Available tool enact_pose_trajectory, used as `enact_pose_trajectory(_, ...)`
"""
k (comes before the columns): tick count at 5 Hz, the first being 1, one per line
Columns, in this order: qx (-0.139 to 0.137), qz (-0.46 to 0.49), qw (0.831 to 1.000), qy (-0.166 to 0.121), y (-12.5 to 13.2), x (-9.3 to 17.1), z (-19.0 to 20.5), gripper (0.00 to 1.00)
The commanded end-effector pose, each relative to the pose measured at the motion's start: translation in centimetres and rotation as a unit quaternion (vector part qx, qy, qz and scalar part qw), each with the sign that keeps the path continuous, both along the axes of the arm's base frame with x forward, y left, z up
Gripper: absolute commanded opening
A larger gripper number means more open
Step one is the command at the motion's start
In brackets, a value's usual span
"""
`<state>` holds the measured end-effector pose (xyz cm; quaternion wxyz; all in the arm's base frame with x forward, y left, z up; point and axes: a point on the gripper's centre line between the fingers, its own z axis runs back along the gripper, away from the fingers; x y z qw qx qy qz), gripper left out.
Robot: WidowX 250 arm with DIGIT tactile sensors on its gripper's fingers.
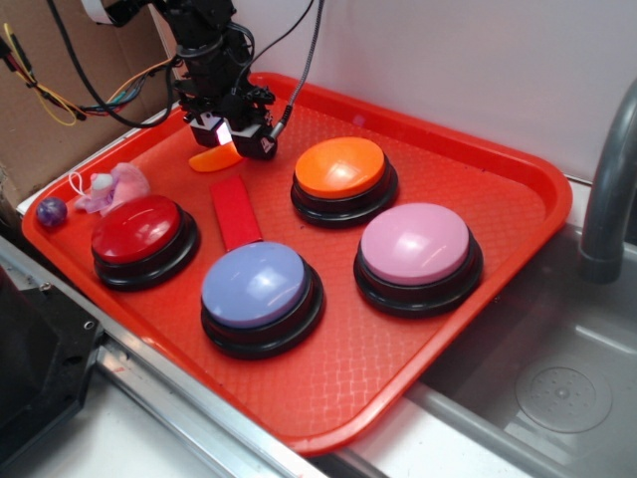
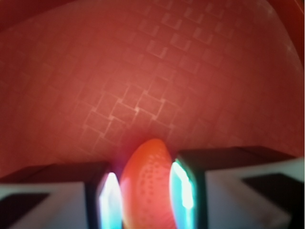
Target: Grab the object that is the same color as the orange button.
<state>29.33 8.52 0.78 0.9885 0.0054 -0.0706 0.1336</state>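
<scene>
- The gripper [image 1: 232,137] is sitting low at the back left of the red tray [image 1: 498,159], and its jaws are pinching the small orange crescent [image 1: 215,158] between them.
- In the wrist view the orange crescent [image 2: 148,183] is filling the gap between the two fingers [image 2: 110,200], touching both pads, with the tray's waffle texture blurry behind it.
- From the exterior view, the crescent's tip is poking out to the left under the fingers, right at tray level; can't tell if it's lifting off or resting on the surface.
- The orange button [image 1: 341,169] is sitting just to the right of the gripper, not touching it.
- A red rectangular block [image 1: 235,212] is lying flat just in front of the crescent, between the red button [image 1: 139,231] and the orange one.
- The blue button [image 1: 258,289] and pink button [image 1: 417,247] are taking up the front half.
- A pinkish toy [image 1: 111,186] and a little purple ball [image 1: 52,210] are hanging out by the left rim.
</scene>
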Motion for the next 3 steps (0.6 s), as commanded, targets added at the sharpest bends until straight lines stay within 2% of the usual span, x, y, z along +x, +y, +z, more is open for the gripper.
enact_pose_trajectory(1,-0.004,-0.001,0.998,-0.058,-0.3,1.6,6.3,0.0)
enact_pose_trajectory(2,-0.009,0.005,0.998,-0.065,-0.7,1.9,8.3,0.0)
enact_pose_trajectory(3,-0.003,0.024,0.997,-0.073,-1.4,2.3,10.5,0.0)
